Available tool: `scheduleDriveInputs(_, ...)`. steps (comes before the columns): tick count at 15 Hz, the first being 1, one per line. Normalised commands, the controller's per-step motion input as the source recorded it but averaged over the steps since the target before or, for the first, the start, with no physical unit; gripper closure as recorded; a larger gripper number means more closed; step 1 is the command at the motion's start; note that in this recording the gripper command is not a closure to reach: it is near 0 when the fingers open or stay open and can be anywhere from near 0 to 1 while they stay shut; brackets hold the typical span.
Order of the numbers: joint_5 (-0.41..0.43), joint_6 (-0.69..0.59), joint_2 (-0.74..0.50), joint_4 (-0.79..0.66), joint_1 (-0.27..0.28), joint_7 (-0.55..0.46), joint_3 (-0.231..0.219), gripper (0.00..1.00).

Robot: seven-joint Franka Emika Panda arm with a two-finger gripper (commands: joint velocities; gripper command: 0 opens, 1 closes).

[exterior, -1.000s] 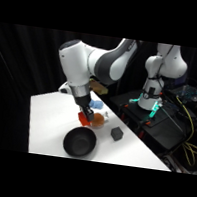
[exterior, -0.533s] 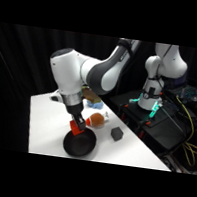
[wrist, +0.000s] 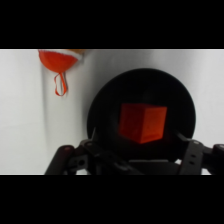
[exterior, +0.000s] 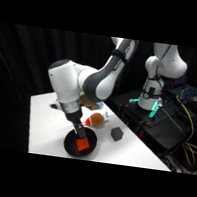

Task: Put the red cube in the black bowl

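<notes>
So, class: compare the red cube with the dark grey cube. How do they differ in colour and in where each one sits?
The red cube is bright red; the dark grey cube is dull and dark. The red cube is within the black bowl, right under the gripper; the dark grey cube sits on the bare white table, apart from the bowl. Both are small blocks with flat faces.
</notes>
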Motion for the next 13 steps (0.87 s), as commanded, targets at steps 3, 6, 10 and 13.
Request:
scheduleDriveInputs(3, -0.104, -0.48, -0.22, 0.14, 0.152, 0.34, -0.075, 0.00)
scheduleDriveInputs(6, -0.099, -0.58, -0.35, 0.16, 0.130, 0.27, -0.058, 0.00)
scheduleDriveInputs(10, -0.069, -0.48, -0.31, 0.24, 0.044, 0.15, -0.055, 0.00)
scheduleDriveInputs(13, -0.078, -0.26, -0.27, 0.19, -0.001, 0.06, -0.047, 0.00)
